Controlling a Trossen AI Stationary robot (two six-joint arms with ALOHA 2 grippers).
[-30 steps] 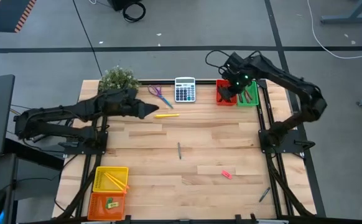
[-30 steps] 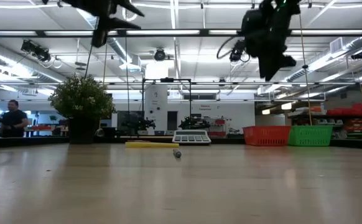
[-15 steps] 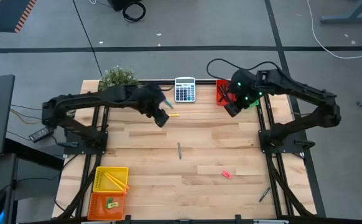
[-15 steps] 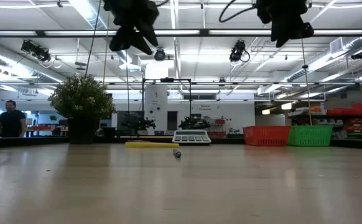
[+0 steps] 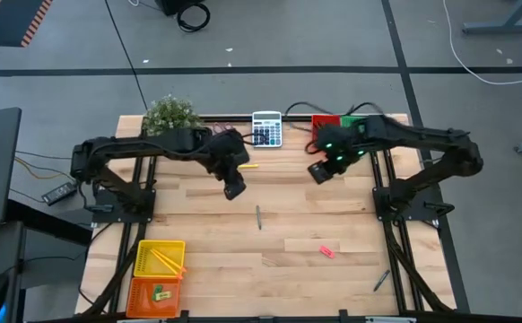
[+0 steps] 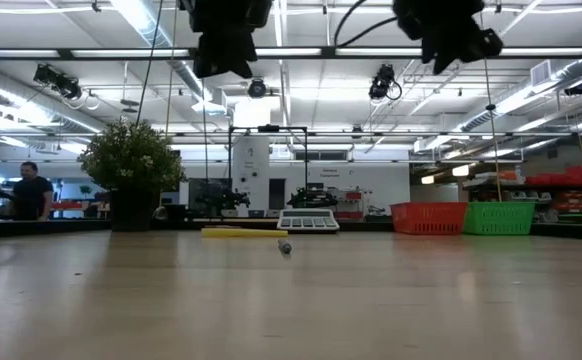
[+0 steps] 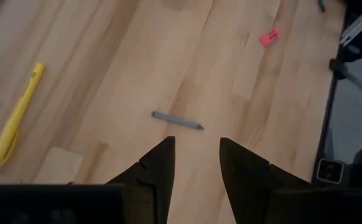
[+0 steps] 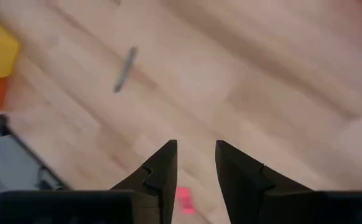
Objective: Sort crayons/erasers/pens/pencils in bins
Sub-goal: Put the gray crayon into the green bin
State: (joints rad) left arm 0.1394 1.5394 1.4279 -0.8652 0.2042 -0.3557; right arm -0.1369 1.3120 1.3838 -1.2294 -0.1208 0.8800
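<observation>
Over the pale wood worktop (image 5: pixel 198 215) I have both claws high and empty, fingers parted. My left claw (image 5: pixel 235 190) hangs near the yellow pen (image 5: pixel 243 166), with the grey crayon (image 5: pixel 258 217) lying just beyond it. My right claw (image 5: pixel 318 172) sits near the red bin (image 5: pixel 320 120) and green bin (image 5: pixel 354 119); the pink eraser (image 5: pixel 326 251) lies well apart. Yellow and orange mesh bins (image 5: pixel 160 258) occupy the near left corner.

crayon, pen, eraser loose; bins at two corners
grey crayon (image 5: pixel 258 217) mid-surface, pink eraser (image 5: pixel 326 251) nearby, yellow pen (image 5: pixel 242 166) near the back; yellow bin (image 5: pixel 159 257) holds pencils (image 5: pixel 166 261), orange bin (image 5: pixel 155 293) a green eraser (image 5: pixel 161 292).
</observation>
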